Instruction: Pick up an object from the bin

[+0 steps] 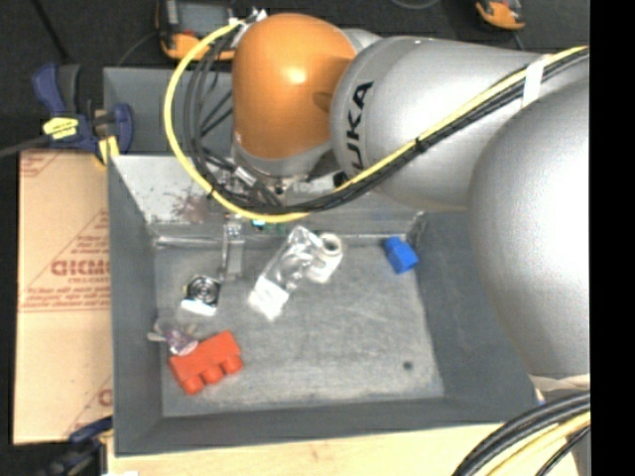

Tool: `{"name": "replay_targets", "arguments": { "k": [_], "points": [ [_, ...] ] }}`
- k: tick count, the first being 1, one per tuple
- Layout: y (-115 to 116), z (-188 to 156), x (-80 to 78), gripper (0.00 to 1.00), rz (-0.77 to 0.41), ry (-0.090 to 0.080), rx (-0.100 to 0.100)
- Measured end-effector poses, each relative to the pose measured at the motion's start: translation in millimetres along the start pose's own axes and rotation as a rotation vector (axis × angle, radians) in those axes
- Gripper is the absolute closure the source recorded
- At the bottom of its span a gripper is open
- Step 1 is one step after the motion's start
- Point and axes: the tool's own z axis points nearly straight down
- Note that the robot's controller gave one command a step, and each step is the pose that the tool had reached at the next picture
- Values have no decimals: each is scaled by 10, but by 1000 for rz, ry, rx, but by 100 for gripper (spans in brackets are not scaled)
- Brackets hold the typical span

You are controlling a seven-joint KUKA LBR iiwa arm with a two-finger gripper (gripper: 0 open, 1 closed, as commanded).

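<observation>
Sloping inward on all sides, the grey metal bin (134, 266) has a flat, matte floor, finely speckled and scuffed. A patch of dark scratches marks its back-left wall, and 1 dark speck lies toward the right front. Around the bin the room is dark.

The arm (446, 117) comes in from the right, a smooth silver shell with a glossy orange cover (288, 82) at its wrist. Yellow and black cables (184, 127) loop round it. Below the cover the gripper (232, 254) hangs as a slim metal stem over the back-left part of the floor; whether it is apart or together cannot be told.

Nearest to it, just below and left of its tip in the view, lies a small round silvery piece (203, 289), shiny, with a white tag (196, 306) touching it. Just right of the gripper lies a clear, crinkled plastic piece (295, 266) with a white ring-shaped end and a white label. A blue block (401, 255) sits well apart to the right, near the back wall. At the front left lies a matte red brick (205, 360) with rounded studs, and a small pale purplish scrap (179, 340) touches its upper left corner
</observation>
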Motion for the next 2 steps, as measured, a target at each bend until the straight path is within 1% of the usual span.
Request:
{"name": "replay_targets", "arguments": {
  "k": [1, 2],
  "points": [
    [400, 1278, 445, 0, -216, -1, 2],
    [291, 1489, 1268, 0, -682, -10, 1]
  ]
}}
